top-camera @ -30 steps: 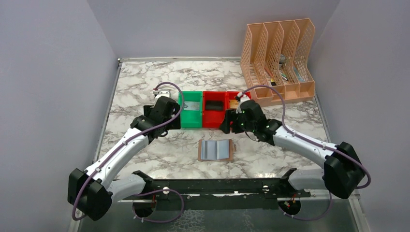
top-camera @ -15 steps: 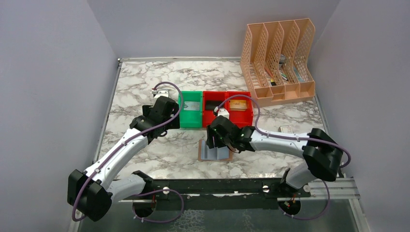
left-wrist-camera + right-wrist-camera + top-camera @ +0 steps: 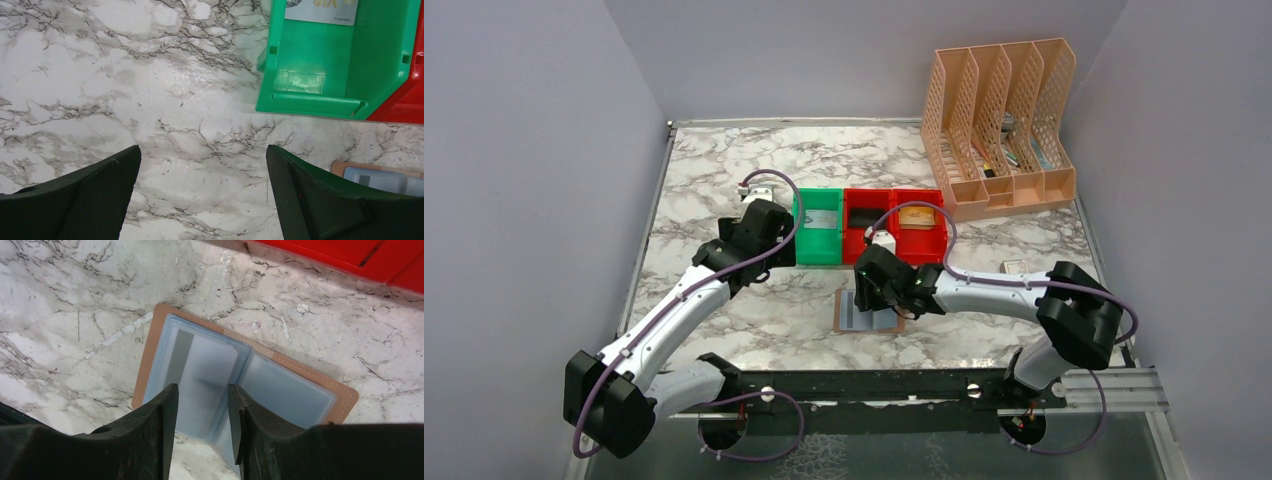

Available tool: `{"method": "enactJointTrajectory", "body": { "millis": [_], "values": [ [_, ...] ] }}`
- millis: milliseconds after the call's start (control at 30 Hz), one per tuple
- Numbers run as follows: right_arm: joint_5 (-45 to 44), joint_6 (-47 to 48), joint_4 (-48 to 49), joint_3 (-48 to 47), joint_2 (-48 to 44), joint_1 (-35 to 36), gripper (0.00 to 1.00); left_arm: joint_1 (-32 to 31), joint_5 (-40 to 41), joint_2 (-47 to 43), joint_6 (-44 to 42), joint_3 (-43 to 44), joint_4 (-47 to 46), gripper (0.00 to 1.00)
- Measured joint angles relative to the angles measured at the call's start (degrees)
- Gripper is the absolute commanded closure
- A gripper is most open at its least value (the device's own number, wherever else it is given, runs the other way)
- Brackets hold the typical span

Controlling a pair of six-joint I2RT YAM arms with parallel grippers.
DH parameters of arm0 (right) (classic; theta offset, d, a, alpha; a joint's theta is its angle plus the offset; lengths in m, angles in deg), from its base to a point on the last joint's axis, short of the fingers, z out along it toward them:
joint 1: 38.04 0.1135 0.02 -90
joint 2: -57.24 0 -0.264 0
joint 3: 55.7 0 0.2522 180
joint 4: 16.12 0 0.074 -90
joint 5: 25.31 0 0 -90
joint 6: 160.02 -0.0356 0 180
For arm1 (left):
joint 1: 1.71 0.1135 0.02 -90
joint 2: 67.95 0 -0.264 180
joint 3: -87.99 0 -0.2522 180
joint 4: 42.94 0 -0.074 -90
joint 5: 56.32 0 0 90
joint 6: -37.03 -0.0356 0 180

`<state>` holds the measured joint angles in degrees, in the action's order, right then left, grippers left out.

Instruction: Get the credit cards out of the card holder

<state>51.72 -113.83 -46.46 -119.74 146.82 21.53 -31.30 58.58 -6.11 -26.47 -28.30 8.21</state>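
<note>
Brown card holder — open flat, blue-lined

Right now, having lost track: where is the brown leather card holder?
Top view: the card holder lies open mid-table, just in front of the red plastic bins, under the right claw.

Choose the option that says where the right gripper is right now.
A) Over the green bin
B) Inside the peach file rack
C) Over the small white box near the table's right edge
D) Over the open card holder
D: in the right wrist view the right gripper hangs with its fingers slightly apart directly above the open card holder, which lies flat on the marble table.
</note>
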Motion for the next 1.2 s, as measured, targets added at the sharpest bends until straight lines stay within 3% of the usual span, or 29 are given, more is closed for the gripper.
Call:
{"method": "enactJointTrajectory", "body": {
  "millis": [233, 667, 1200],
  "values": [
    [0.0, -1.03, 0.61, 0.44, 3.17, 0.0, 0.68, 0.0, -0.02, 0.17, 0.0, -0.02, 0.0, 0.01],
    [-1.07, -2.8, 9.16, 5.64, 2.47, -0.09, 0.99, 0.02, -1.92, 0.66, 0.15, -0.28, -0.11, 0.04],
    [12.33, -9.01, 29.88, 19.3, -0.31, -7.91, 0.99, -2.21, -23.93, 2.99, 4.11, -5.29, -9.92, 0.19]
  ]
}}
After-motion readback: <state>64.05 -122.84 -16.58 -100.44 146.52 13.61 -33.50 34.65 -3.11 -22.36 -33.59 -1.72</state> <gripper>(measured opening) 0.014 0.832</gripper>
